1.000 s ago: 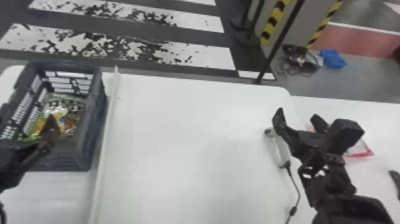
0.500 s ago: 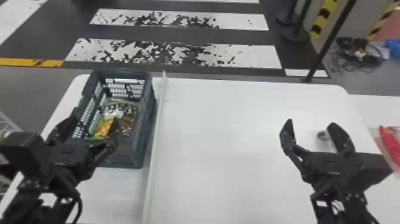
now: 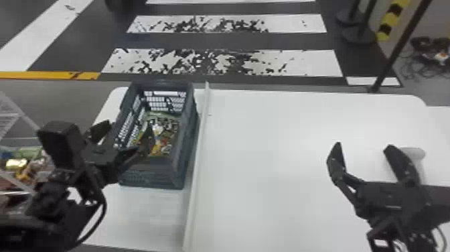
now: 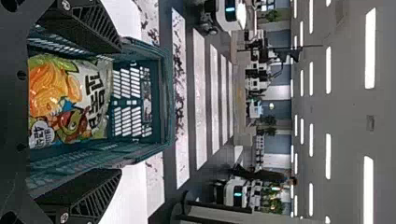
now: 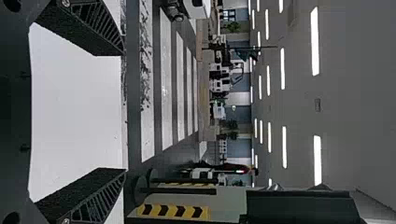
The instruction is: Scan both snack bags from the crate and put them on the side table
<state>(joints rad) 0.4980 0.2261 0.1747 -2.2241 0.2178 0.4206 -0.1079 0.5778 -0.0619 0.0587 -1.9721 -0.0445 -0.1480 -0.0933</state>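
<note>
You see one glossy orange, white and green snack bag (image 4: 70, 98) inside one crate (image 3: 154, 179), your left gripper (image 3: 128, 129) spread near that crate, your right gripper (image 3: 364, 146) spread well right of it.

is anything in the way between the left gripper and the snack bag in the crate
Nothing visible blocks a way in from above: from the left gripper, the snack bag shows through the open top of the crate. The crate's walls stand around it, though, so a sideways approach would probably hit them.
</note>
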